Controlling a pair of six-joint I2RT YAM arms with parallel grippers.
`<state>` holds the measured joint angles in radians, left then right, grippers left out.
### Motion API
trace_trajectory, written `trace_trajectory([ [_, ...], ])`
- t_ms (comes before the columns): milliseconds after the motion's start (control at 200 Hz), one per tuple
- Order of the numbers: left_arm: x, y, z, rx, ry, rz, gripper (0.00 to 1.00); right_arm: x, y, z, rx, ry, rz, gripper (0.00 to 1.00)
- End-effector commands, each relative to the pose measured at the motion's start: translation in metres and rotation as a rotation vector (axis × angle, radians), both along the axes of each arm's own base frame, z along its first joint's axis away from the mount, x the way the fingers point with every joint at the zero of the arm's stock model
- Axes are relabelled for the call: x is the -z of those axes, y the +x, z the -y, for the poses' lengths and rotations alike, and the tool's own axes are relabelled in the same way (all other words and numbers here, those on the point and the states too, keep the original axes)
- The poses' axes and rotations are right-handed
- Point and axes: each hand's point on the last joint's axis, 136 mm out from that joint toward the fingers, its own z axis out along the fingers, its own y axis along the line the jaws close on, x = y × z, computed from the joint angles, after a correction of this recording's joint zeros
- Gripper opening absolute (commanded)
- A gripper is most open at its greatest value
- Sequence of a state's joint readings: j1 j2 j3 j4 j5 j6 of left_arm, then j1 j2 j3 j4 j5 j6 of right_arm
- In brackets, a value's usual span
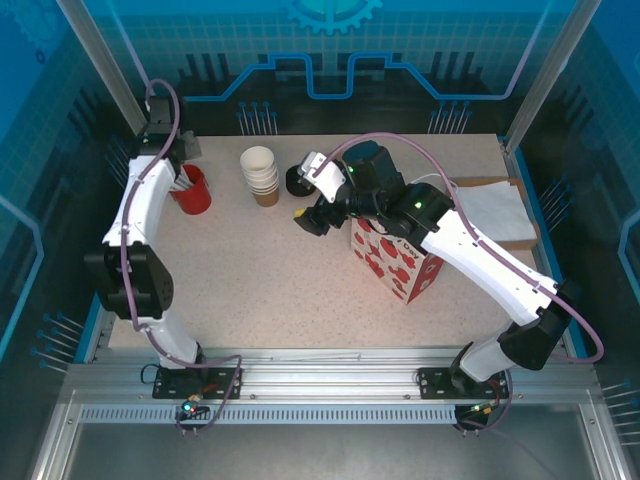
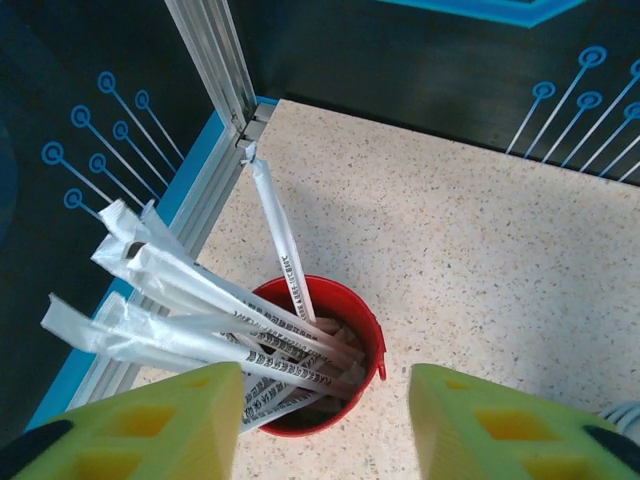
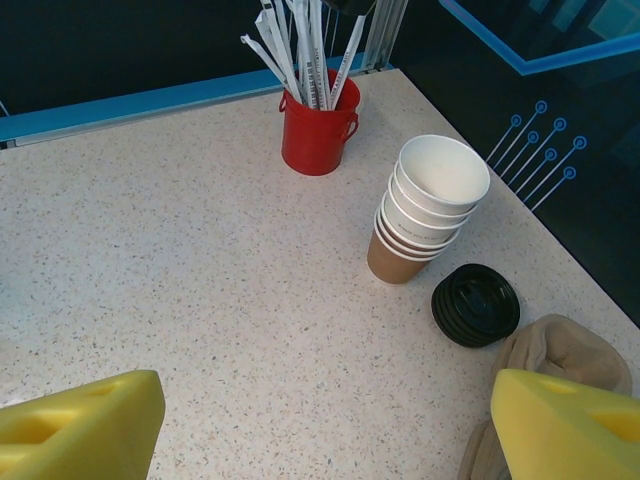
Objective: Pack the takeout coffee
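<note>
**Takeout coffee: probably hidden inside the strawberry-print bag (image 1: 395, 262) just beside the right hand (image 3: 320, 425), which is wide open and holds nothing.**
The left hand (image 2: 325, 410), part open and holding nothing, hangs above the red bucket (image 2: 368, 322). Pinch one wrapped straw (image 2: 285, 245) high and lift it straight up.

A red bucket (image 3: 318, 140) of wrapped straws (image 3: 305, 50) stands at the back; nearer, stacked paper cups (image 3: 425, 210) sit just beside black lids (image 3: 475, 305), beyond the right gripper (image 3: 330, 420) with its widely parted yellow fingers (image 3: 80, 420)
</note>
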<state>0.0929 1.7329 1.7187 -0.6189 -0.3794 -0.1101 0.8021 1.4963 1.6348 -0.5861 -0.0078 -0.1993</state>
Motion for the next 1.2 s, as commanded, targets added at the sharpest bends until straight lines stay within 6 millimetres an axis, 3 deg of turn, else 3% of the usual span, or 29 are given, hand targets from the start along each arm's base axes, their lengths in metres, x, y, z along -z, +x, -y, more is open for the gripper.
trace_trajectory([
  [0, -0.027, -0.025, -0.004, -0.029, -0.036, 0.083, 0.54, 0.008, 0.002, 0.002, 0.007, 0.000, -0.037, 0.86],
  [130, -0.009, -0.035, -0.018, -0.066, -0.130, 0.075, 0.54, 0.010, 0.001, 0.000, -0.005, 0.008, -0.044, 0.86],
  [215, -0.003, -0.031, -0.025, -0.078, -0.144, 0.069, 0.54, 0.010, 0.000, -0.001, -0.011, 0.015, -0.044, 0.86],
  [535, 0.018, 0.041, -0.052, -0.090, -0.137, 0.002, 0.54, 0.016, 0.002, -0.004, -0.027, 0.019, -0.055, 0.86],
  [840, 0.046, 0.071, -0.079, -0.124, -0.112, -0.070, 0.53, 0.022, 0.005, 0.002, -0.009, 0.010, -0.069, 0.86],
  [1196, 0.063, 0.087, -0.082, -0.113, -0.145, -0.076, 0.29, 0.026, 0.006, 0.004, 0.003, -0.001, -0.082, 0.86],
])
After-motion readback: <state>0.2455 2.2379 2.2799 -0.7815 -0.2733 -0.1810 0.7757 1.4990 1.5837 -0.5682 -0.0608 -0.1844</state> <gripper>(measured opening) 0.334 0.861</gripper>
